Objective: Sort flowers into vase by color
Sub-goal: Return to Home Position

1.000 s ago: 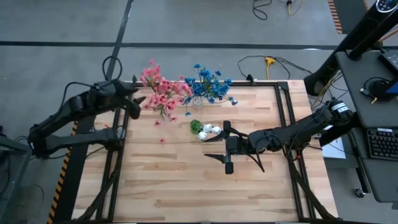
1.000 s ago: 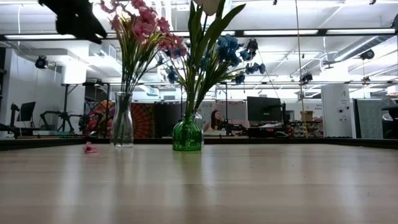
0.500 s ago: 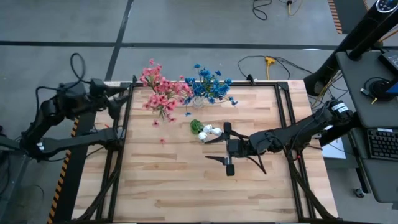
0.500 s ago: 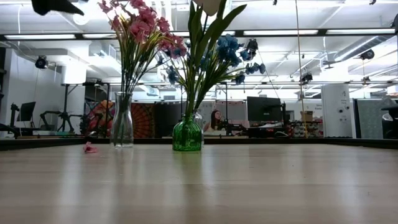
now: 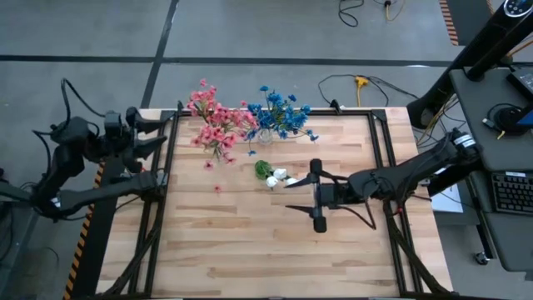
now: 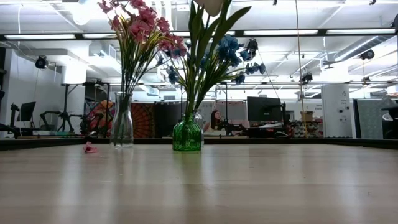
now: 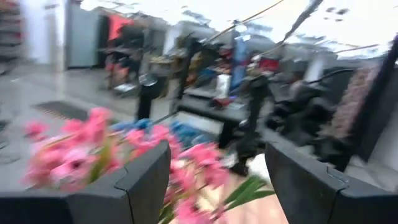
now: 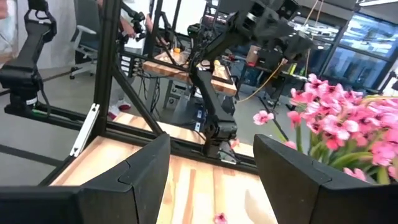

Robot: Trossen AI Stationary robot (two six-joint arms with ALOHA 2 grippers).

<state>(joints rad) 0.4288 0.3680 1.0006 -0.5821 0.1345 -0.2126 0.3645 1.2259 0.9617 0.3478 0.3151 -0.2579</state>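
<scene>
Pink flowers are set in a clear vase at the far edge of the table, blue flowers just beside, white flowers in a green vase. The left gripper is held released off the table's left edge. The right gripper, also released, is held near the green vase.

No text, label, brand, number or sign can be read in any of the views. The dark monitor screen in the room behind the wooden tabletop is too small and dim to show any lettering.
</scene>
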